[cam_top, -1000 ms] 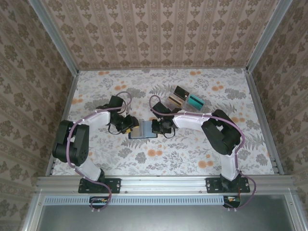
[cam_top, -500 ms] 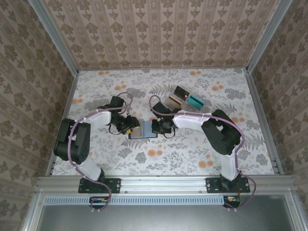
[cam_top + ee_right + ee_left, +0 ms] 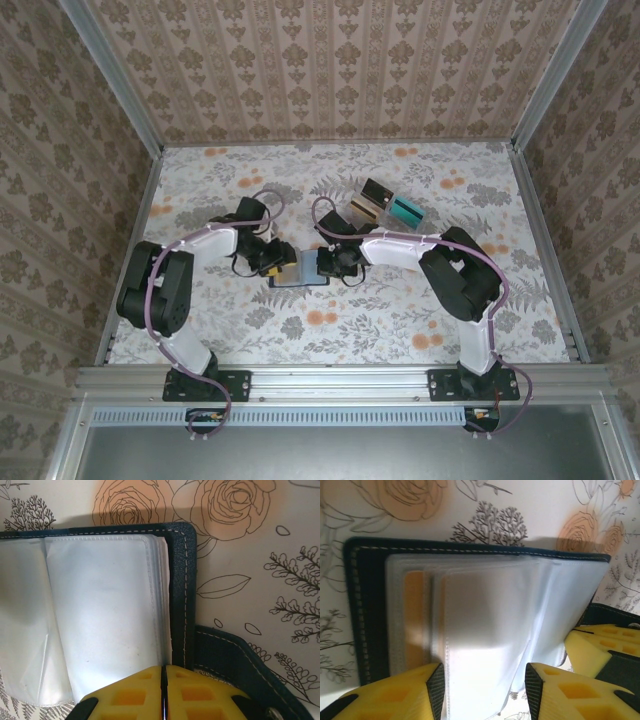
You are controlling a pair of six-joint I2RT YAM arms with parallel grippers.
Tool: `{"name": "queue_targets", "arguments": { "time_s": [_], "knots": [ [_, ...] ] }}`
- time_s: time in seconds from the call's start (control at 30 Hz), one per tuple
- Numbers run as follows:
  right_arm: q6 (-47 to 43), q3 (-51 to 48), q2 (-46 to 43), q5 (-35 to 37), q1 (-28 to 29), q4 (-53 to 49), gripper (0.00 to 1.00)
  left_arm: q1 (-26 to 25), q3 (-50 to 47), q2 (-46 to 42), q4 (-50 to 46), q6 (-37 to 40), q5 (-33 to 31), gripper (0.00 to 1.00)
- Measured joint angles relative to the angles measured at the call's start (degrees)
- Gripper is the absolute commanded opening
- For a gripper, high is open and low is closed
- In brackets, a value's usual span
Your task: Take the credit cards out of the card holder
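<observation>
- The table [image 3: 200, 180] has three cards lying out at the back right, so I judge the task under way: some have been extracted already.
- The card holder [image 3: 298, 272] lies opened flat near the middle of the table, between my two arms, dark cover down and clear sleeves [image 3: 490, 620] facing up. Opening it looks done; pulling the remaining cards is what is left.
- A clear tray [image 3: 352, 200] sits further back on the right, well apart from the holder. I take it as part of this job.
- The left gripper [image 3: 482, 687] hangs over the holder's left side, toward its far edge, with its jaws partly apart. The sleeves run between the pads, but I see no pinch on them.
- The right gripper [image 3: 164, 692] has its pads closed together at the holder's right cover edge, just beside the closing tab [image 3: 240, 655]. It seems to pin the cover down. Whether it nips anything, I cannot tell.
- A tan-orange card [image 3: 414, 620] shows inside a left-hand sleeve, fully seated. Whether a second card sits behind the cloudy sleeves, I cannot tell.
</observation>
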Motion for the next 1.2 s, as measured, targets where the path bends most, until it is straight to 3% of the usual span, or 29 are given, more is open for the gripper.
{"name": "queue_targets", "arguments": {
  "time_s": [0.4, 0.7, 0.93, 1.2],
  "knots": [
    [0.0, 0.2, 0.1, 0.0, 0.0, 0.1, 0.12, -1.4, 0.0, 0.2, 3.4, 0.0, 6.1, 0.47],
    [0.1, -3.0, -2.4, 0.5, -0.2, 2.2, 0.18, -2.6, -1.5, 1.0, 14.9, -5.3, 13.0, 0.48],
    [0.4, -8.4, -10.0, 2.6, -0.8, 4.5, 0.28, -4.0, -0.4, 5.2, 16.8, -6.9, 13.7, 0.48],
    [-0.7, -8.9, -12.5, 1.9, -0.8, 6.9, 0.26, -4.0, 0.0, 5.8, 16.7, -7.6, 12.6, 0.47]
  ]
}}
